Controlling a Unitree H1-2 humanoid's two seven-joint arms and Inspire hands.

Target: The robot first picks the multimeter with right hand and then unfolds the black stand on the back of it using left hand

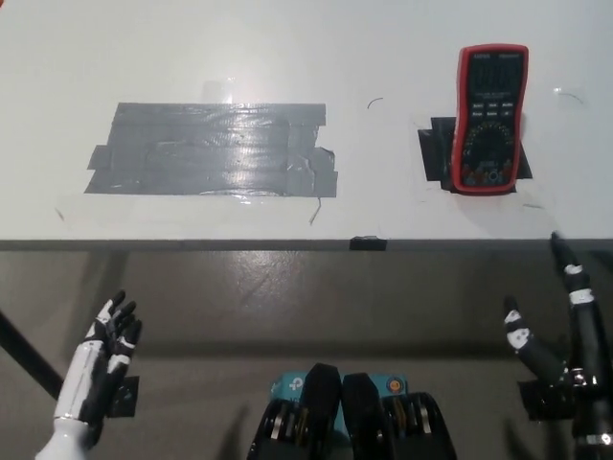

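Note:
A red multimeter (489,119) with a black face lies flat on the white table (383,57) at the right, resting over a patch of black tape. Its back and the black stand are hidden underneath. My black right hand (560,321) hovers below the table's front edge at the lower right, open, fingers spread, holding nothing, well short of the multimeter. My white left hand (101,359) rests at the lower left, also below the table edge, open with fingers apart.
A wide patch of grey tape (215,150) covers the table's left middle. A small piece of black tape (368,243) sits on the table's front edge. Brown floor shows below the table.

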